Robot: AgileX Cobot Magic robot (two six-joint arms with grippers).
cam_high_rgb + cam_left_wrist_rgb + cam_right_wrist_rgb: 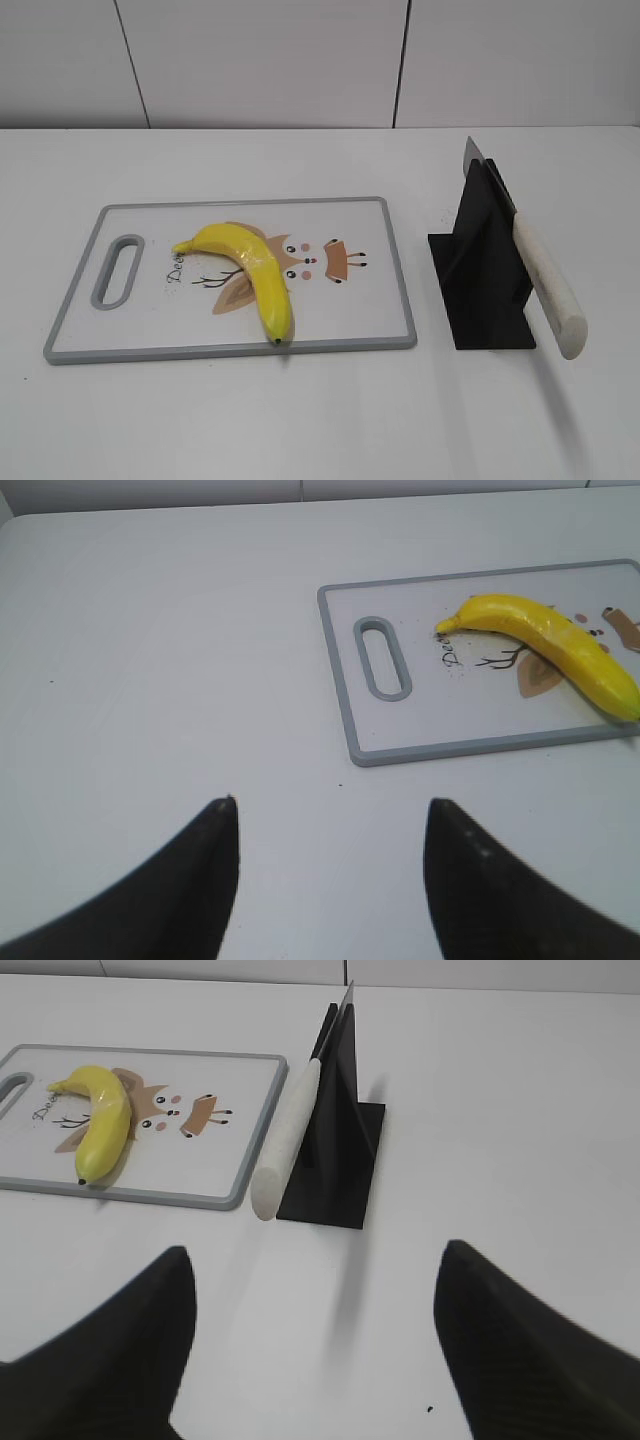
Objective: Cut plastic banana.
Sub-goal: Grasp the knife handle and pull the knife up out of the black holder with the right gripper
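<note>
In the exterior view, the plastic banana (250,268) lies on a cutting board (380,290) in the centre-left of the frame. It rests whole, curving from its short stem near the board's middle-left down to its dark tip, which sits right at the board's lower grey rim. The board is white with a grey border, a slotted handle (118,271) at its left end, and a cartoon deer print partly covered by the banana. The board lies flat on the white desk (300,420).

To the right of the board, apart from it, stands a black knife holder (480,290). A knife (545,285) with a white handle rests in it at a slant, the handle pointing to the lower right of the frame and the blade poking out above the holder at the upper left.

No arm appears in the exterior view. In the left wrist view, the left pincer (330,880) hangs over bare desk at the bottom of the frame, its two dark fingers spread apart and holding nothing; the board and banana sit in the upper right. In the right wrist view, the right pincer (315,1350) is likewise spread wide and empty at the bottom of the frame, with the knife holder above centre and the banana at the upper left.
</note>
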